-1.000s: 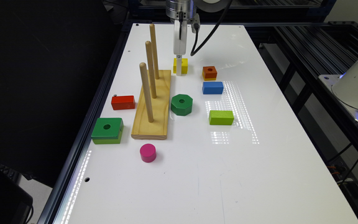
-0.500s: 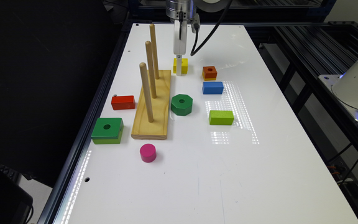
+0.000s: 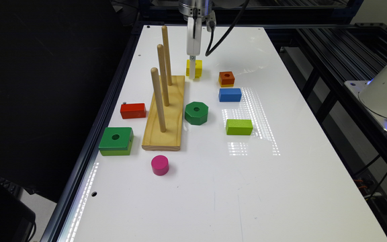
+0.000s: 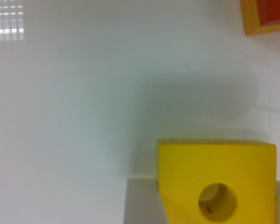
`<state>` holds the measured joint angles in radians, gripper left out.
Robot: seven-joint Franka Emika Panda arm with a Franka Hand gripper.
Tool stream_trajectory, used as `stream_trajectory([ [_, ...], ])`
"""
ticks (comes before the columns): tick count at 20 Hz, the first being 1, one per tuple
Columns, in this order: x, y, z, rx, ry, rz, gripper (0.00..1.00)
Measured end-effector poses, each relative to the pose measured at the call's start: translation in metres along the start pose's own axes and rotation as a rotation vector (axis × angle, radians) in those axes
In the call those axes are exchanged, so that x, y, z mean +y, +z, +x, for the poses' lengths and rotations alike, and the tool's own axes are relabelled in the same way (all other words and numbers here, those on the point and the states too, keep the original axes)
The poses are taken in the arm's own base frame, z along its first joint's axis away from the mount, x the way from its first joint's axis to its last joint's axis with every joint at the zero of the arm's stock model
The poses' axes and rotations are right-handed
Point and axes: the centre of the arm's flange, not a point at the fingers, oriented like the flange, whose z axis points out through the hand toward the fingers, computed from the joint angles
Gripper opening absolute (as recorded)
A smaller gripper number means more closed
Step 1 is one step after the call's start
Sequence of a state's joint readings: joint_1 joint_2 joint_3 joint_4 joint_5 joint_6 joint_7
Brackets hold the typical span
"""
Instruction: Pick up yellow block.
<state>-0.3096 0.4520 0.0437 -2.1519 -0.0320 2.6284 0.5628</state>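
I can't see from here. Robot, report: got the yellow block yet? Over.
Gripper down at the yellow block, fingers flanking it. Block gripped, just lifted off the table. Nothing in the way.

- White bench (image 3: pixel 213 188) carrying loose blocks.
- Wooden peg board (image 3: pixel 166 114) near one long edge.
- Yellow block (image 3: pixel 197 67) toward the far end.
- Pink cylinder (image 3: pixel 160 165) mid-bench.

In the wrist view the yellow block (image 4: pixel 214 179) was cut off by the picture's edge, its lower part out of frame. A grey finger (image 4: pixel 142 201) beside it was cropped too and blurred. The orange-topped cube (image 4: pixel 266 16) showed only a corner. In the exterior view the gripper (image 3: pixel 192 69) hid part of the yellow block (image 3: pixel 197 68).
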Motion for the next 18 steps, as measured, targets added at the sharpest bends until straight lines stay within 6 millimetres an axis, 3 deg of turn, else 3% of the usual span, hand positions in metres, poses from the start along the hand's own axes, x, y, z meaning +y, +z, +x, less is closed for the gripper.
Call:
stream_trajectory([
  [10, 0.0, -0.008, 0.0, 0.0, 0.0, -0.001, 0.0],
  [18, -0.001, -0.053, 0.0, 0.001, -0.001, -0.006, 0.0],
])
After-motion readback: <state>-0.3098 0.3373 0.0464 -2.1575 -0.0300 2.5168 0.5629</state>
